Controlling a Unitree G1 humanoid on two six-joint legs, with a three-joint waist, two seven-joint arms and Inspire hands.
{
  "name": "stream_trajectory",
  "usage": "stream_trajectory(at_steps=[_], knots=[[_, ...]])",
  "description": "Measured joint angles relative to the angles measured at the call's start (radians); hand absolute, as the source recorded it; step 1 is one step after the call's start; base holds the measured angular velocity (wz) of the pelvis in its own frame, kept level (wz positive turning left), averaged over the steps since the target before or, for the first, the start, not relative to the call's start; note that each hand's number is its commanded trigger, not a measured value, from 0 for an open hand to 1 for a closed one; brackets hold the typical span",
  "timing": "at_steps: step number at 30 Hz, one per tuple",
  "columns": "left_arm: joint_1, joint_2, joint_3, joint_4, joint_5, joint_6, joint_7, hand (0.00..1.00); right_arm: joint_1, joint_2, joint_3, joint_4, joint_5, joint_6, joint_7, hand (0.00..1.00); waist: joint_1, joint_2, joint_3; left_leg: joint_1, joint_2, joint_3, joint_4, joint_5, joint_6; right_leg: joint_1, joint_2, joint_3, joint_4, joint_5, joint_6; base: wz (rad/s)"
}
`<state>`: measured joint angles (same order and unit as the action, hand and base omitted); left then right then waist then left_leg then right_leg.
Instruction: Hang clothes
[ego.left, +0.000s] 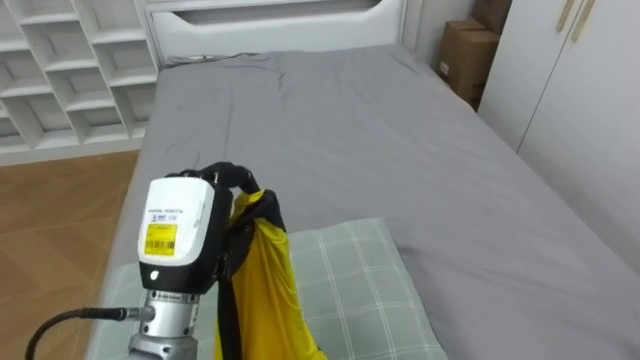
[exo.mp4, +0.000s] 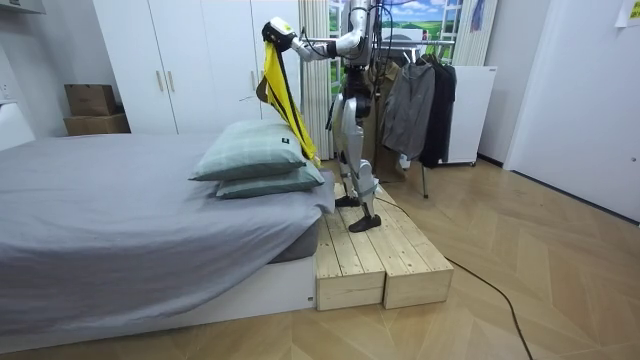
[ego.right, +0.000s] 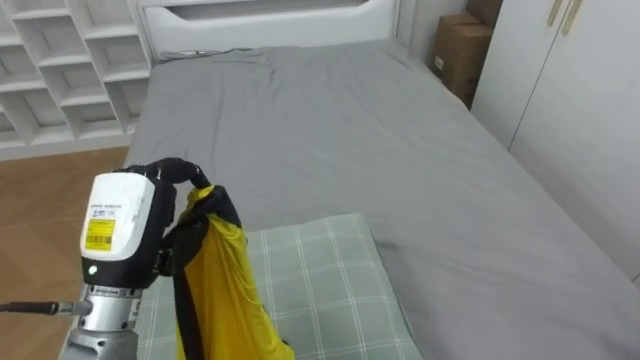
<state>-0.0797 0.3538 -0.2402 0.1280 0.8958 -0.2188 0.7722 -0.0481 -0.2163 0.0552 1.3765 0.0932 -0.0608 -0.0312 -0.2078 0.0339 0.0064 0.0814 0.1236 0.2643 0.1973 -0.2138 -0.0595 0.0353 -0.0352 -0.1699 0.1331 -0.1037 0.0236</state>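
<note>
The robot stands on a low wooden platform (exo.mp4: 380, 262) at the pillow end of the bed (ego.left: 350, 130), facing along the grey sheet. Its left hand (ego.left: 183, 235) is raised in front of it, dark fingers (ego.left: 228, 178) curled tightly over the bunched top of a yellow garment (ego.left: 268, 285). The garment hangs straight down from that grip, with a dark strip running along its edge. In the room view its lower end drops just beside the two stacked green checked pillows (exo.mp4: 250, 150), at their side nearest the robot; whether it touches them cannot be told.

Behind the robot, dark clothes (exo.mp4: 420, 100) hang on a rack by the window. Two cardboard boxes (exo.mp4: 92, 110) are stacked beside the white wardrobe (exo.mp4: 200, 60); their flaps look closed and what is inside cannot be seen. On the far side of the bed, near the headboard, stands a white shelf unit (ego.left: 70, 70) of open square compartments.
</note>
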Motion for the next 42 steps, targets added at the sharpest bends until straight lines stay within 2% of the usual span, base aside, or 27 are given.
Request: stream_trajectory(at_steps=[4,9,12,14,24,26,28,31,38,42], knots=[[-0.004,0.050,-0.001,-0.057,0.012,-0.041,0.003,1.00,-0.016,-0.011,0.000,-0.097,0.020,-0.029,0.001,0.00,0.001,0.005,0.0023,-0.002,0.000,0.000,0.001,0.000,0.000,-0.002,0.000,-0.001,0.000,-0.001,0.000,0.00],[-0.021,0.073,0.000,-0.097,0.010,-0.052,0.002,1.00,-0.041,-0.019,-0.001,-0.165,0.052,-0.047,0.002,0.00,0.002,0.007,0.0012,-0.007,0.000,-0.006,0.002,0.000,0.000,-0.002,0.000,-0.006,-0.001,-0.001,0.000,0.02],[-0.061,0.096,-0.001,-0.103,0.010,-0.077,0.000,1.00,-0.039,-0.019,0.002,-0.250,0.096,-0.056,0.002,0.00,0.013,0.008,0.0004,-0.003,0.000,-0.006,0.001,0.000,0.000,0.001,0.000,-0.007,-0.001,-0.001,0.000,0.00],[-0.082,0.097,0.000,-0.103,0.009,-0.086,-0.001,1.00,-0.040,-0.019,0.002,-0.278,0.126,-0.074,0.002,0.00,0.024,0.008,0.0003,0.000,0.001,-0.006,0.000,0.000,0.000,0.004,0.000,-0.006,0.000,-0.001,0.000,0.00],[-0.137,0.109,0.016,-0.114,0.001,-0.116,-0.009,1.00,-0.037,-0.026,0.010,-0.445,0.145,-0.092,0.031,0.00,0.082,0.015,-0.0002,-0.003,0.001,-0.006,0.003,0.000,0.000,-0.001,-0.001,-0.007,0.000,-0.001,0.000,0.00],[-0.144,0.116,0.025,-0.138,0.000,-0.116,-0.018,1.00,-0.034,-0.029,0.012,-0.487,0.143,-0.095,0.035,0.00,0.085,0.018,0.0006,-0.003,0.001,-0.008,0.005,0.000,0.000,-0.001,-0.001,-0.008,0.000,-0.001,0.000,0.00],[-0.148,0.138,0.031,-0.178,0.000,-0.119,-0.028,1.00,-0.022,-0.035,0.012,-0.540,0.141,-0.105,0.041,0.00,0.090,0.023,0.0005,-0.003,0.001,-0.008,0.005,0.000,0.000,0.001,-0.001,-0.009,0.000,-0.001,0.000,0.00],[-0.159,0.139,0.036,-0.189,0.000,-0.132,-0.040,1.00,-0.008,-0.048,0.012,-0.573,0.142,-0.117,0.050,0.00,0.101,0.028,0.0015,-0.002,0.001,-0.012,0.004,0.000,0.000,0.006,-0.001,-0.012,0.001,-0.001,0.000,0.01],[-0.166,0.138,0.038,-0.189,0.000,-0.140,-0.065,1.00,-0.008,-0.048,0.013,-0.607,0.142,-0.122,0.057,0.00,0.108,0.034,0.0040,-0.002,-0.001,-0.020,0.008,0.000,0.000,0.013,-0.004,-0.022,0.001,-0.001,0.000,0.04],[-0.166,0.126,0.039,-0.189,0.000,-0.140,-0.069,1.00,-0.008,-0.050,0.038,-0.690,0.139,-0.124,0.052,0.00,0.114,0.040,0.0018,0.001,-0.002,-0.019,0.009,0.000,0.000,0.014,-0.005,-0.022,0.001,-0.001,0.001,0.00]])
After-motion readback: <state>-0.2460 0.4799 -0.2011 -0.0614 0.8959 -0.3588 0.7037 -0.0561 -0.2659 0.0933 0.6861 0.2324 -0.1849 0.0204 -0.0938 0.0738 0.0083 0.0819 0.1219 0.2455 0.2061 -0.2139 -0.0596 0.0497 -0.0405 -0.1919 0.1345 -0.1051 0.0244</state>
